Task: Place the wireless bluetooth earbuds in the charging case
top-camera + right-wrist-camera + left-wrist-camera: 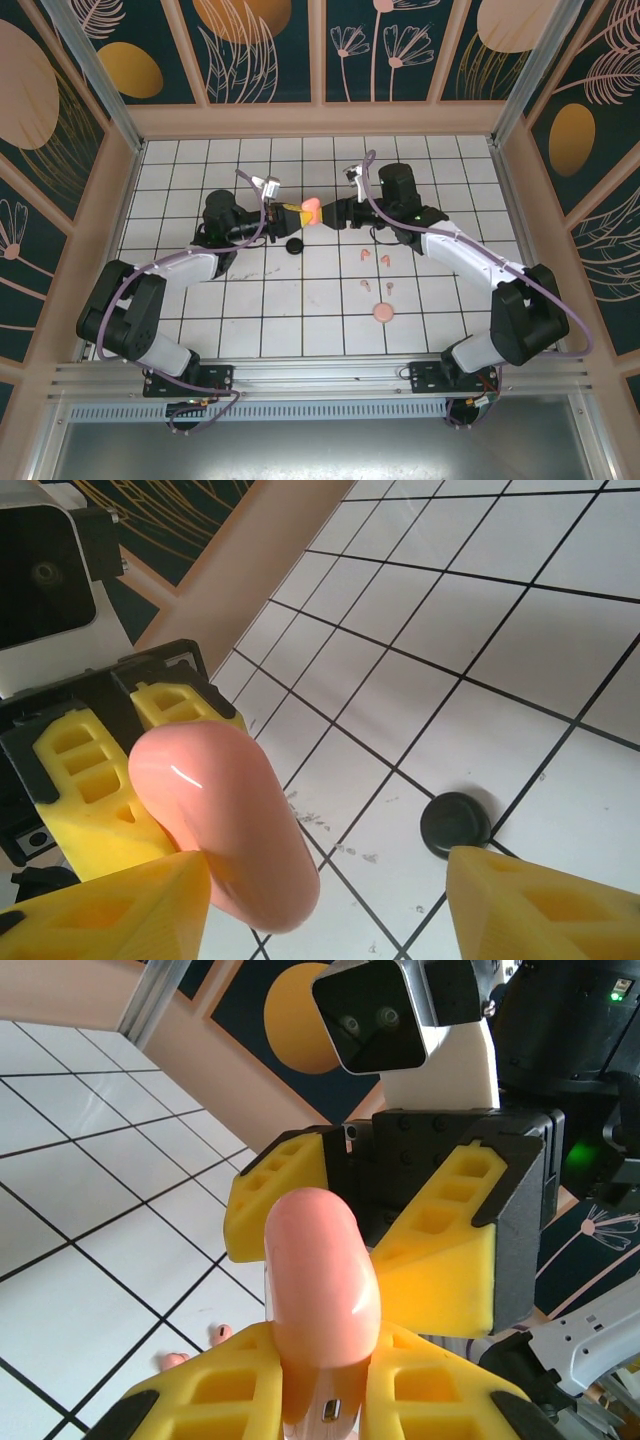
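My left gripper (292,212) is shut on a pale pink charging case (310,211), held above the tiled floor in mid-air. In the left wrist view the case (320,1280) stands up between my yellow fingers (210,1395). My right gripper (330,212) faces it, open, with its yellow fingers (450,1260) on either side of the case's far end. In the right wrist view the case (225,825) lies against my left-hand finger (110,910), well apart from the other. Several pale pink earbuds (363,256) lie on the tiles to the right; two earbuds (218,1334) show below the case.
A black rounded case (294,246) (455,823) sits on the tiles just under the two grippers. A round pink case (382,313) lies nearer the front, right of centre. Patterned walls enclose the floor on three sides.
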Motion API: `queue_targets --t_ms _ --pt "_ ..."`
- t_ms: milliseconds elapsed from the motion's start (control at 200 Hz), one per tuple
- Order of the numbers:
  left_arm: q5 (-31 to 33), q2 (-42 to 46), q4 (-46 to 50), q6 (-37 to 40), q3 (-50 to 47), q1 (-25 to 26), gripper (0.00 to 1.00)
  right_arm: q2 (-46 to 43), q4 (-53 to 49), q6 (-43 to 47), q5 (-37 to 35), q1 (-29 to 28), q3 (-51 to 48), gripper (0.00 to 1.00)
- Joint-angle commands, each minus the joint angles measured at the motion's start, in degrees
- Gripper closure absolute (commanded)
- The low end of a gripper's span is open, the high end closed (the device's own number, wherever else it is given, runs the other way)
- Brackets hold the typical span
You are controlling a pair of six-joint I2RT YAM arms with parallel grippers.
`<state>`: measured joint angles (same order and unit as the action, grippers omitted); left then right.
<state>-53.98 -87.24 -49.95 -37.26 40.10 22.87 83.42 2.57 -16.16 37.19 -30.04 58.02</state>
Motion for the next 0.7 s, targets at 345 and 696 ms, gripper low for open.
queue_targets --t_ms 345,696 --pt "-2.1 4.2 -2.3 0.2 1.1 0.2 1.0 -1.0 7.5 -4.3 -1.9 5.3 -6.9 0.44" --pt "-0.8 4.4 -11.6 -4.1 -1.6 0.2 1.0 -10.4 31.3 -23.2 4.7 4.7 -17.6 0.46"
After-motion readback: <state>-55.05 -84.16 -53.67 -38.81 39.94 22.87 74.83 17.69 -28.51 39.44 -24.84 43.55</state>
